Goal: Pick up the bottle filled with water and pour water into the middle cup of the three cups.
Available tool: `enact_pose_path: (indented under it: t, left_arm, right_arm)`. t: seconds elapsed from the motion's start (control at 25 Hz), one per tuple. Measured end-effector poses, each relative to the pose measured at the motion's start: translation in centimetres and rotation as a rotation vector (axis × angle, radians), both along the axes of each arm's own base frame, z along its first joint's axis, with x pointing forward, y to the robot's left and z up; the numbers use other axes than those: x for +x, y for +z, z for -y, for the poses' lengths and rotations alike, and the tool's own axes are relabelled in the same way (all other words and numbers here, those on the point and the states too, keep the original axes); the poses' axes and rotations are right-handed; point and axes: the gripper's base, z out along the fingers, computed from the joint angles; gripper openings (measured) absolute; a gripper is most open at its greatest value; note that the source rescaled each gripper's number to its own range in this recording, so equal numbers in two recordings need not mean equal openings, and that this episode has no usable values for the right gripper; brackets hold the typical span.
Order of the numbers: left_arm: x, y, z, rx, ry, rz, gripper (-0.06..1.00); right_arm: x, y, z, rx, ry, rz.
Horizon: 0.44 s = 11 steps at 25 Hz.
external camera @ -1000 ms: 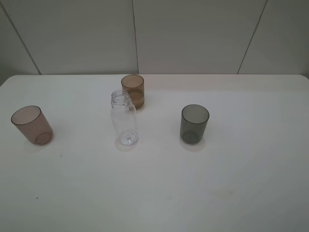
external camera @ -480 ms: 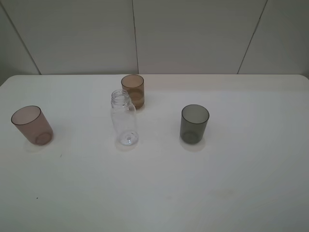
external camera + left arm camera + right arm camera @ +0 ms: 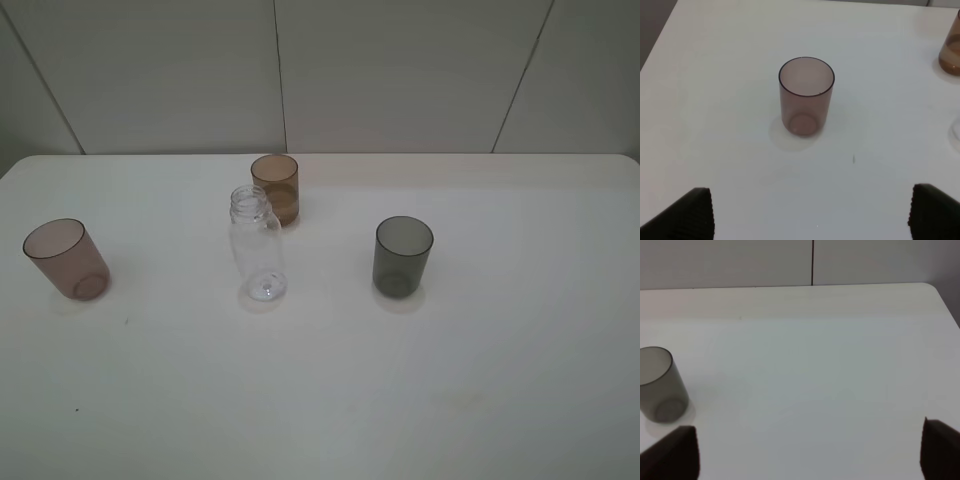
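Observation:
The clear bottle (image 3: 256, 245) stands upright on the white table (image 3: 320, 400), just in front of the orange-amber middle cup (image 3: 275, 188), which holds some liquid. The pinkish-brown cup (image 3: 66, 259) stands at the left and the dark smoky-grey cup (image 3: 403, 256) at the right. Neither arm shows in the exterior high view. In the left wrist view the left gripper (image 3: 810, 212) is open and empty, short of the pinkish-brown cup (image 3: 805, 95); the amber cup (image 3: 950, 47) is at the frame edge. In the right wrist view the right gripper (image 3: 810, 447) is open and empty, with the grey cup (image 3: 661, 384) off to one side.
A pale panelled wall (image 3: 300, 70) runs behind the table's far edge. The table's left edge (image 3: 657, 45) shows in the left wrist view and its rounded far right corner (image 3: 935, 290) in the right wrist view.

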Motion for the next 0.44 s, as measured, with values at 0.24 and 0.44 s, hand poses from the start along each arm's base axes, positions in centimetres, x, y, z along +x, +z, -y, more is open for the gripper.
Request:
enact_pose_path:
  t: [0.24,0.44]
  left_arm:
    - [0.00,0.00,0.11,-0.011,-0.008,0.000,1.00]
    - [0.00,0.00,0.16,-0.017,-0.012,0.000,1.00]
  right_arm:
    - [0.00,0.00,0.00,0.000,0.000,0.000]
    - [0.00,0.00,0.00,0.000,0.000,0.000]
